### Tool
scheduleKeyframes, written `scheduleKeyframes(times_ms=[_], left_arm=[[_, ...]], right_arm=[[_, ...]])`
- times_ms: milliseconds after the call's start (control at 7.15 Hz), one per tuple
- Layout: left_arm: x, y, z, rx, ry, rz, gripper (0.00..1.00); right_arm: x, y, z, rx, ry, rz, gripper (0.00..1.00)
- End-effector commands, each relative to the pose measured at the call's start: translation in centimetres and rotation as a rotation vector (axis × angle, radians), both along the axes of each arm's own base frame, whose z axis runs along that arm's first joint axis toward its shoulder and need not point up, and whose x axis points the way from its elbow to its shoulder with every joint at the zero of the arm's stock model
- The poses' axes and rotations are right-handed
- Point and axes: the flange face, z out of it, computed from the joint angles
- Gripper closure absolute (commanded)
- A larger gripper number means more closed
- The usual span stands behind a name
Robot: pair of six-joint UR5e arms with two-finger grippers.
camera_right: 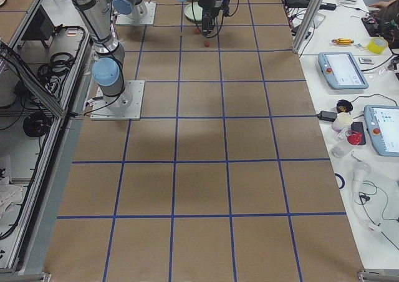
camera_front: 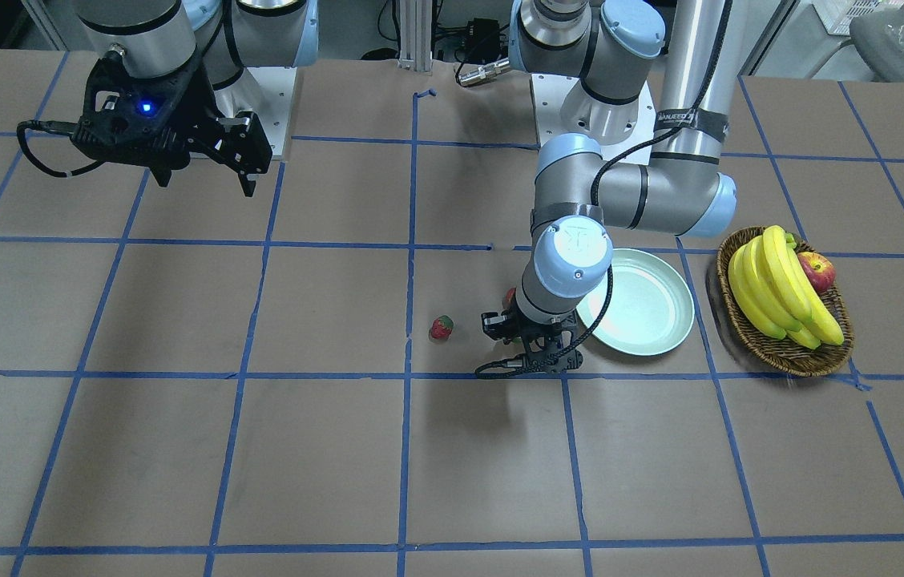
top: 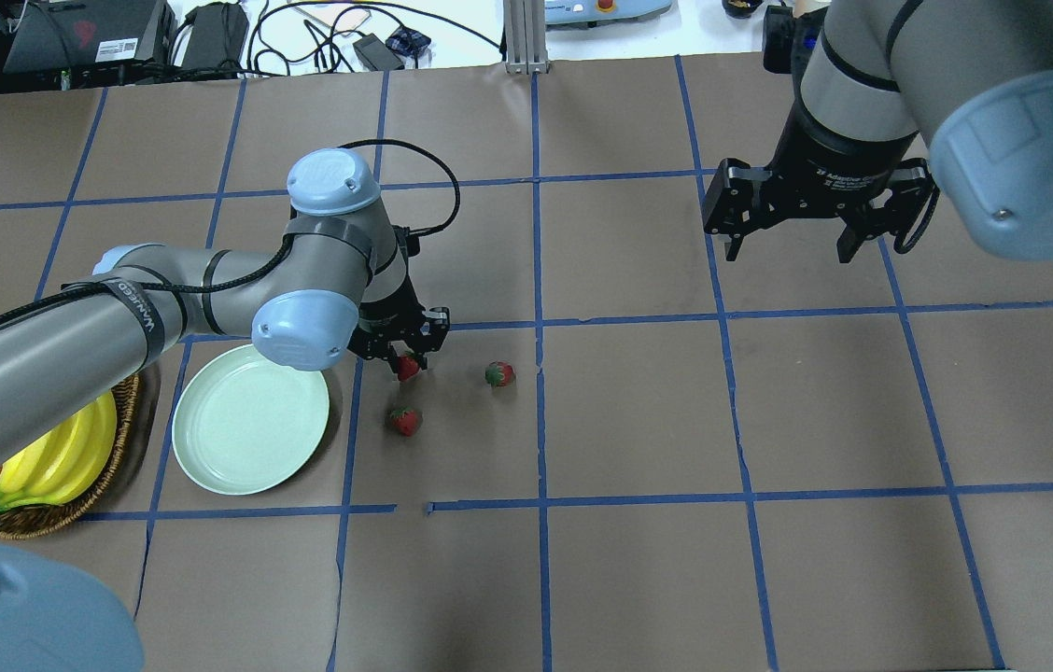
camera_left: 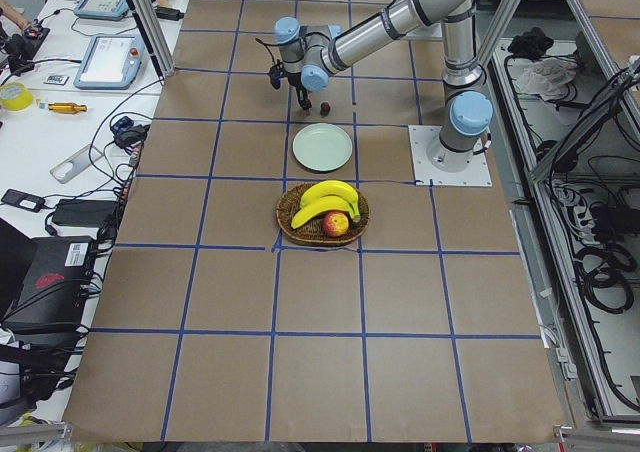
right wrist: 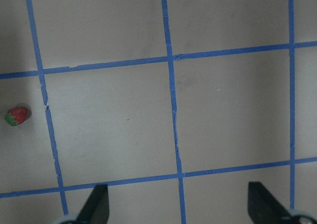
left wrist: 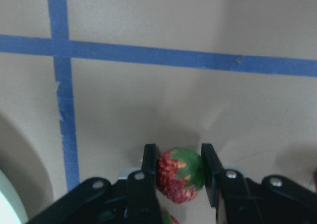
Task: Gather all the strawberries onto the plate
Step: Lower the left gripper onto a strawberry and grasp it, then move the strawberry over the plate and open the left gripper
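My left gripper (top: 406,358) is shut on a strawberry (left wrist: 180,174); the left wrist view shows both fingers (left wrist: 148,172) pressed against its sides, just above the table. It hangs right of the pale green plate (top: 249,418), whose surface is bare. A second strawberry (top: 404,421) lies on the table just in front of the held one. The third strawberry (top: 499,374) lies further right, near a blue tape line. My right gripper (top: 793,245) hovers open, high over the right half of the table, with nothing between its fingers.
A wicker basket (camera_front: 784,353) with bananas (camera_front: 772,288) and an apple (camera_front: 817,271) stands beside the plate, on the side away from the strawberries. Blue tape lines grid the brown table. The left arm's elbow (top: 302,327) hangs out beyond the plate.
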Motion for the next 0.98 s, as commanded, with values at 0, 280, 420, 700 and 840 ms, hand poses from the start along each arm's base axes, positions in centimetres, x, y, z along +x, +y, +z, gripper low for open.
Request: scheduleKeyframes(times_ms=[0,280,420,700,840], left_arm=[[5.4,-0.7,4.2,0.081,-0.070,-0.065,1.00],[12.9,2.6,3.7,0.186,-0.096,-0.008,1.00],[15.5,4.0,2.2,0.200,-0.070,-0.025,1.00],[16.2,4.2,0.3,0.197,-0.057,-0.016,1.00],[16.2,4.3,0.3,0.199,-0.056,-0.016,0.01]], right_arm=[[0.0,0.0,0.0,0.000,0.003,0.007,0.00],[0.2,0.1,0.2,-0.004,-0.009,-0.002,0.00],[0.0,0.0,0.1,-0.003,-0.003,0.006,0.00],[0.1,0.1,0.2,-0.007,-0.002,-0.003,0.00],[0.1,0.0,0.5,-0.019,-0.004,-0.006,0.00]])
